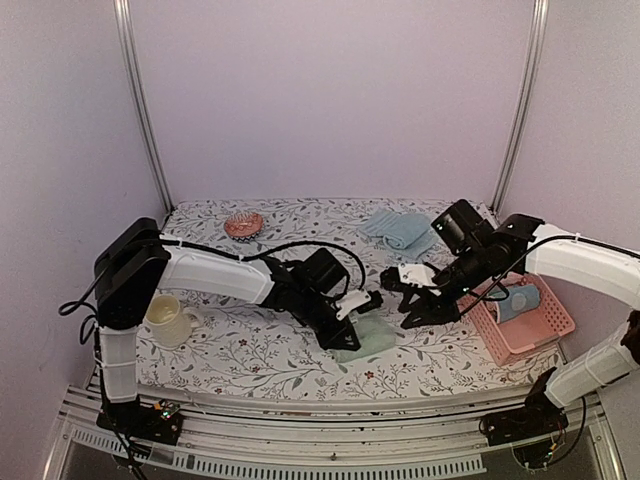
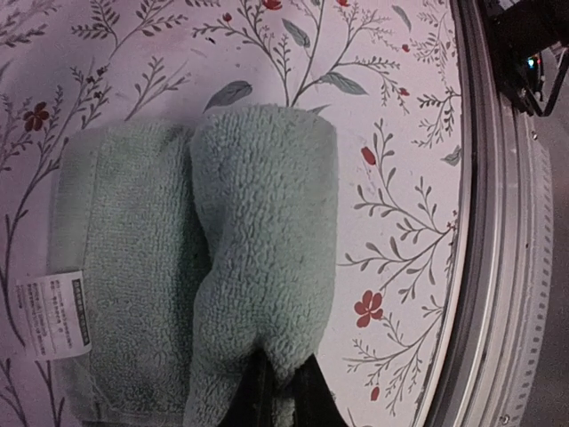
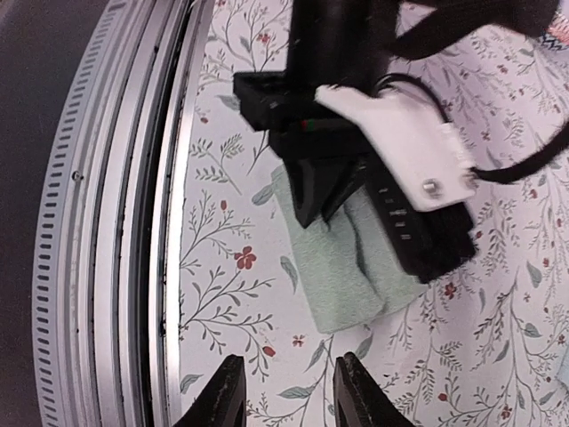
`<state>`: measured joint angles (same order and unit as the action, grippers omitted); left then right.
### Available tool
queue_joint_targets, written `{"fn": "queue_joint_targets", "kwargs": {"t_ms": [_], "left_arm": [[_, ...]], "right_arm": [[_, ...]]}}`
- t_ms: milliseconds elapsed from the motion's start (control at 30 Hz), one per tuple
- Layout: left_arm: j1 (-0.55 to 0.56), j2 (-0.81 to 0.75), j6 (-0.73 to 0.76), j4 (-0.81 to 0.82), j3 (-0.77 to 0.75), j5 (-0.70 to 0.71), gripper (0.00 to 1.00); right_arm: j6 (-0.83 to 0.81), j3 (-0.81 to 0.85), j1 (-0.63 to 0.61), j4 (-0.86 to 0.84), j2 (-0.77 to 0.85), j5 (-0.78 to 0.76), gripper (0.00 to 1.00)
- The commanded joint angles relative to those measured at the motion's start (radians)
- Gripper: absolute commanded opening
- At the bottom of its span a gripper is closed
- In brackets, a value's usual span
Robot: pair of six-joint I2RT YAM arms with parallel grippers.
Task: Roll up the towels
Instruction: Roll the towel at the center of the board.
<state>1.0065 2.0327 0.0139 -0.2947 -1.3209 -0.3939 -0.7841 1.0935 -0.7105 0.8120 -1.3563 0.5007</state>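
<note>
A pale green towel (image 1: 366,337) lies on the flowered table near the front edge, partly folded over itself. In the left wrist view its rolled fold (image 2: 267,240) stands over the flat part with a white label (image 2: 53,313). My left gripper (image 2: 283,391) is shut on the near end of that fold. The same towel shows in the right wrist view (image 3: 342,267) under the left gripper. My right gripper (image 3: 286,396) is open and empty, hovering just right of the towel. A light blue towel (image 1: 400,229) lies crumpled at the back.
A pink basket (image 1: 525,330) with a blue towel (image 1: 522,300) in it stands at the right. A cream mug (image 1: 168,320) stands at the left, and a small reddish bowl (image 1: 243,224) at the back. The table's metal front rail (image 2: 498,267) runs close by the towel.
</note>
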Motion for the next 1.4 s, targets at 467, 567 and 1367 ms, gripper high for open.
{"fn": "queue_joint_targets", "kwargs": {"t_ms": [467, 567, 1367], "left_arm": [[-0.118, 0.203, -0.139, -0.216, -0.124, -0.380, 0.01], [-0.127, 0.209, -0.135, -0.221, -0.129, -0.383, 0.00], [-0.109, -0.417, -0.240, 0.396, 0.512, 0.018, 0.46]], "right_arm": [[-0.123, -0.217, -0.244, -0.544, -0.174, -0.440, 0.46], [-0.148, -0.222, -0.245, -0.565, -0.217, -0.417, 0.47], [-0.132, -0.018, -0.137, -0.151, -0.520, 0.037, 0.07]]}}
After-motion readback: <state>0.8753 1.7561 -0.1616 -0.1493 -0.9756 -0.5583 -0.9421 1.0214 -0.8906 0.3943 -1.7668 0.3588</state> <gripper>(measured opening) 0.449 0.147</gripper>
